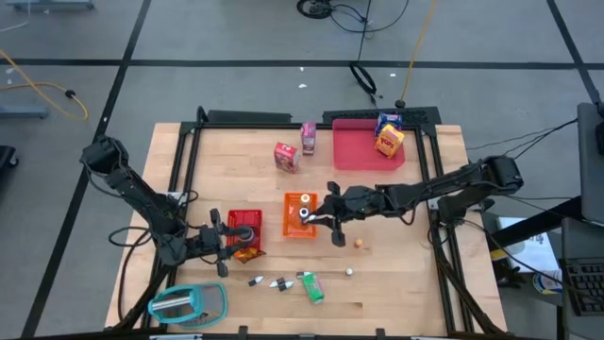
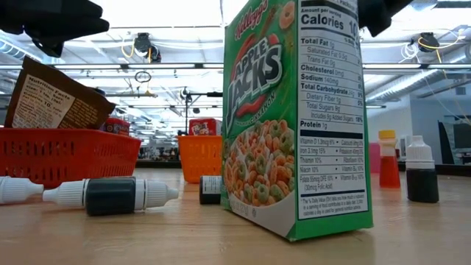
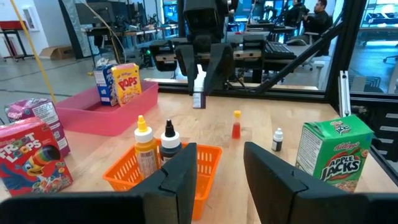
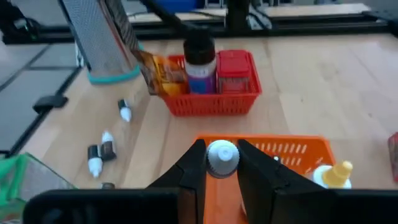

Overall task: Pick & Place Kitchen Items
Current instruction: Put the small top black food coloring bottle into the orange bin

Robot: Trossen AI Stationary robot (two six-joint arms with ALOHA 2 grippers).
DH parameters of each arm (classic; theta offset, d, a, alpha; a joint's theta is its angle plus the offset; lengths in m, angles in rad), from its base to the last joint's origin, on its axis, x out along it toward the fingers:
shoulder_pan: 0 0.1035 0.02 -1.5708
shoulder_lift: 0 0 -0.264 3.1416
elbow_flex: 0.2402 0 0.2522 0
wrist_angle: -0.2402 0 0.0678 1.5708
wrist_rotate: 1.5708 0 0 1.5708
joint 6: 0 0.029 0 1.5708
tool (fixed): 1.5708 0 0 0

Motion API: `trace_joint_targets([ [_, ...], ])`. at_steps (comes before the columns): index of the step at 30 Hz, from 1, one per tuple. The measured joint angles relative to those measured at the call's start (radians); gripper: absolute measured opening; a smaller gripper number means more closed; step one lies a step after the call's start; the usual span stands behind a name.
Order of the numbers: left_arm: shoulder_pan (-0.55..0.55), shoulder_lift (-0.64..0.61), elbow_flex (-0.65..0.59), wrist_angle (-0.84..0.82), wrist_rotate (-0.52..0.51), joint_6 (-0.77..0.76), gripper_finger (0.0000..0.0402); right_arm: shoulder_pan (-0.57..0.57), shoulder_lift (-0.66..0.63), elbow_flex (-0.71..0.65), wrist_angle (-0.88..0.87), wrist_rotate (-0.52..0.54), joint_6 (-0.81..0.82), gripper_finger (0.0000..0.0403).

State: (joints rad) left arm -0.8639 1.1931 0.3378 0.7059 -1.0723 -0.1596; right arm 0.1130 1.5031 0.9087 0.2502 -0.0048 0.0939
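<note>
While hanging over the orange bin (image 1: 300, 216) at the middle of the table (image 1: 406, 274), right tool (image 4: 217, 163) clenched on a small white-capped bottle (image 4: 222, 155), cap up between the dark fingers (image 4: 190, 167). Inside that bin: a yellow-capped bottle (image 3: 145, 147) and a dark black-tipped bottle (image 3: 170, 142), both upright.

Left tool (image 3: 217, 171) near the red bin (image 1: 243, 227) on the table's left side, fingers apart, nothing between them, released. In the red bin: a dark can (image 4: 199, 64), a red carton (image 4: 234, 71), and a brown packet (image 2: 57, 96) leaning over the rim.

On the pink tray (image 1: 362, 149) at the far edge: a blue carton (image 1: 387, 121) and a yellow Pops carton (image 1: 390, 142), touching. Just beside the tray, on bare wood: a pink carton (image 1: 308, 137) and a red Froot Loops carton (image 1: 287, 157).

Along the near edge: a green Apple Jacks carton (image 1: 311, 286), upright in the low view, with small dropper bottles (image 1: 269, 281) lying on their sides next to it. Small orange-capped red bottle and white-capped dark bottle standing apart on open wood. Teal-rimmed grater (image 1: 186, 304) at the near left corner.
</note>
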Motion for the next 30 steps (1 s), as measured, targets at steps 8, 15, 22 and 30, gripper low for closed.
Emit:
trace_joint_targets([
  [8, 0.0, 0.0, 0.0, 0.0, 0.0, -0.005, 0.0134, -0.016, 0.031, 0.025, -0.003, -0.032, -0.009, 0.0058],
  [15, 0.004, 0.0, 0.0, 0.001, -0.001, -0.003, 0.0134, -0.041, 0.06, 0.025, 0.014, -0.079, 0.0, 0.0058],
  [22, 0.046, 0.0, 0.0, 0.002, 0.001, -0.005, 0.0134, -0.055, 0.125, 0.027, 0.035, -0.109, 0.0, 0.0059],
  [30, 0.114, 0.0, 0.0, 0.007, 0.001, -0.018, 0.0134, -0.056, 0.154, 0.026, 0.064, -0.104, -0.012, 0.009],
])
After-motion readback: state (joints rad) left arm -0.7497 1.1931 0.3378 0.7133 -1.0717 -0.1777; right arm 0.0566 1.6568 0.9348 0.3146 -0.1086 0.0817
